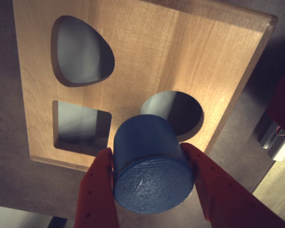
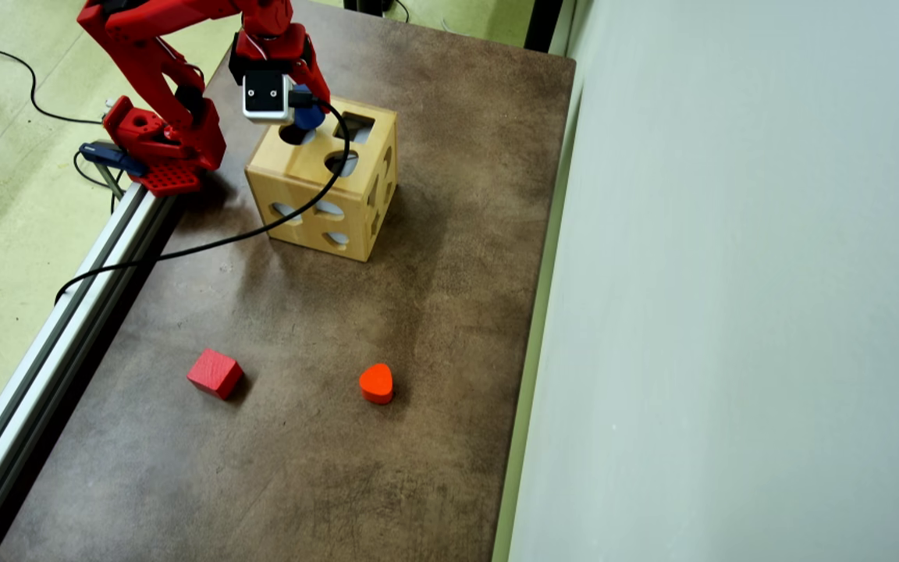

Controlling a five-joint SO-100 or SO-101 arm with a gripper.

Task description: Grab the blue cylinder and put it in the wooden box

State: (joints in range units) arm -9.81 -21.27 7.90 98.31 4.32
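My claw was clamped on the blue cylinder, held just above the wooden box beside its round hole. The red cube and orange rounded triangle lay well apart from that box.

The wrist view is dim and warm, vignetted dark toward its corners. Light falls in a soft band across the middle of the wooden box, while the cutouts show grey and shadowy inside. The blue cylinder at lower centre is close and slightly soft, its grain faintly visible. The overhead view is bright and evenly lit, sharp throughout, with only short soft shadows beside the box and blocks on the table.
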